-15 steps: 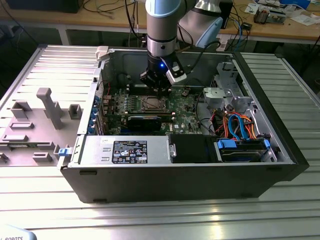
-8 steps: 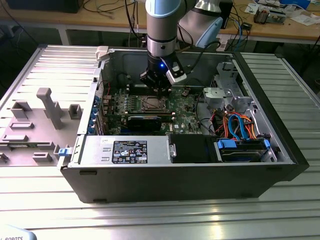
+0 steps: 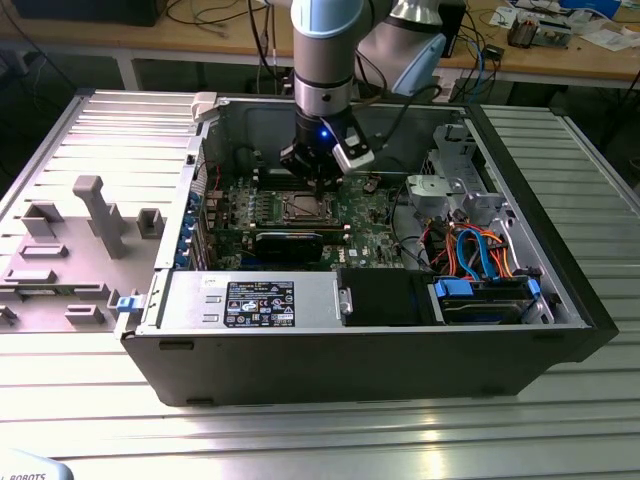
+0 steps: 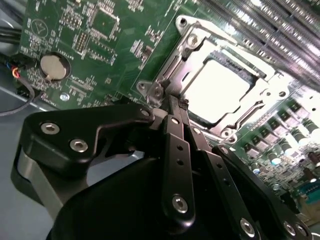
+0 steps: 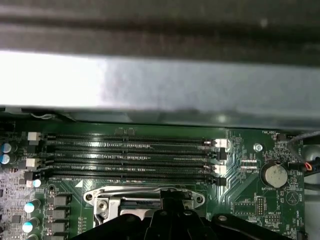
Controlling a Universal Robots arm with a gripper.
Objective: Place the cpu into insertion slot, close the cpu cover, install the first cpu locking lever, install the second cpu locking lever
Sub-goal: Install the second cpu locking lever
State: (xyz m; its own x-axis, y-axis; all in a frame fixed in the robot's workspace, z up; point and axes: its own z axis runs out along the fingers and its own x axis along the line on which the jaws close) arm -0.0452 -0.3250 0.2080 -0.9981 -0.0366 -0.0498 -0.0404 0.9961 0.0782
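The cpu (image 4: pixel 216 86) lies flat in the insertion slot (image 3: pixel 305 208) on the green board, its silvery top shining. The cpu cover (image 4: pixel 192 44) is folded down around it as a metal frame, also seen in the first wrist view (image 5: pixel 102 196). My gripper (image 4: pixel 174 102) hangs just above one corner of the socket, its black fingers (image 4: pixel 178 150) pressed together with nothing visible between them. In the exterior view the gripper (image 3: pixel 322 182) stands over the far right edge of the socket. I cannot make out how the locking levers stand.
Long black memory slots (image 5: pixel 130 155) run beside the socket, with a coin battery (image 4: pixel 54 66) on the board. The open computer case (image 3: pixel 560 300) walls in the board; a drive cage with orange and blue cables (image 3: pixel 480 250) fills its right side. A grey fixture tray (image 3: pixel 70 240) lies at left.
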